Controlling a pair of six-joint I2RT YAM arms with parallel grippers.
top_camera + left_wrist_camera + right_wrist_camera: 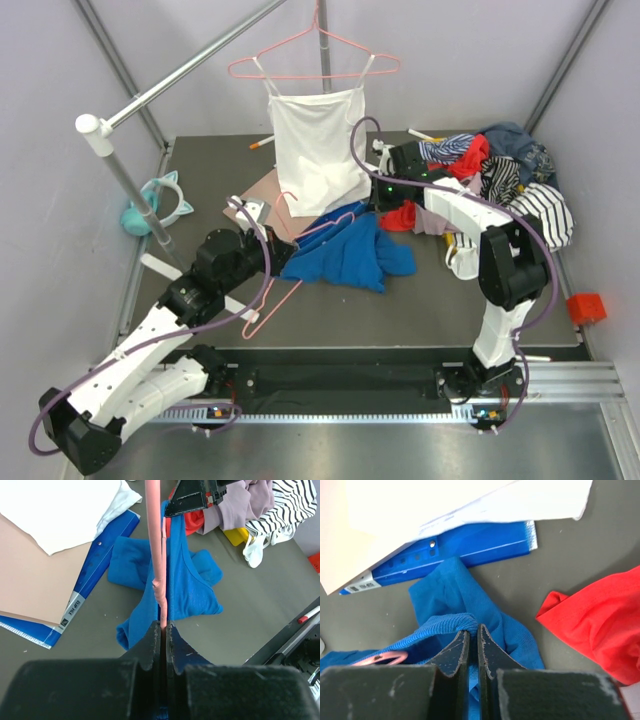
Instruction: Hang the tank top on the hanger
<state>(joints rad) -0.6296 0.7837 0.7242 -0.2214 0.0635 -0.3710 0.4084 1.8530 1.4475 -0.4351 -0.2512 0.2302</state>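
The blue tank top (350, 255) lies crumpled on the dark table, mid-centre. The pink wire hanger (283, 297) runs slantwise across its left side. My left gripper (285, 248) is shut on the hanger wire; in the left wrist view the wire (152, 540) runs straight up from the shut jaws (163, 626) over the tank top (192, 587). My right gripper (372, 205) is at the top's far edge, shut on a ribbed blue strap (440, 625) in the right wrist view (472, 628). A bit of the hanger (380, 658) shows inside the strap loop.
A white camisole (315, 140) hangs on another pink hanger from the rail. A red garment (400, 216) and a clothes pile (505, 170) lie right. A blue folder with tan paper (95, 575) lies left of the top. A teal toy (160, 205) stands by the rail post.
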